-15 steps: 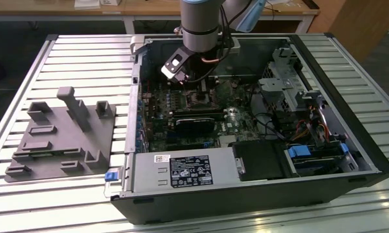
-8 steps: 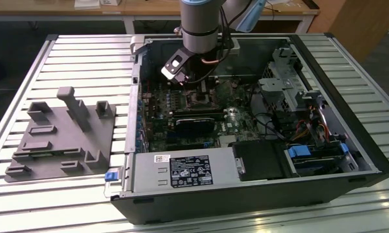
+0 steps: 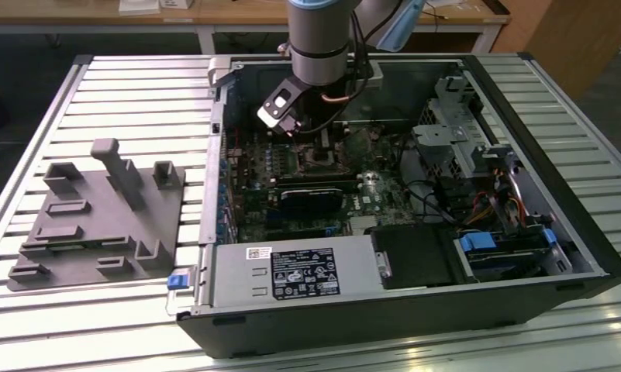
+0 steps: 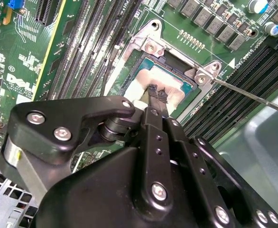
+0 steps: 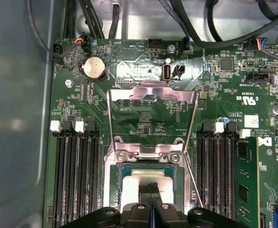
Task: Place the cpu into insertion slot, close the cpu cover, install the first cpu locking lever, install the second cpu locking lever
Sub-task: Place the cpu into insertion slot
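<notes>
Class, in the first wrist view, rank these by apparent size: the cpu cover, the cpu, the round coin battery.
1. cpu cover, the open frame
2. cpu, partly hidden by the gripper
3. coin battery

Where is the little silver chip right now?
In the first wrist view the cpu sits in the insertion slot on the green board, between the banks of memory slots, directly beneath the gripper; the cpu cover stands open beyond it.
</notes>
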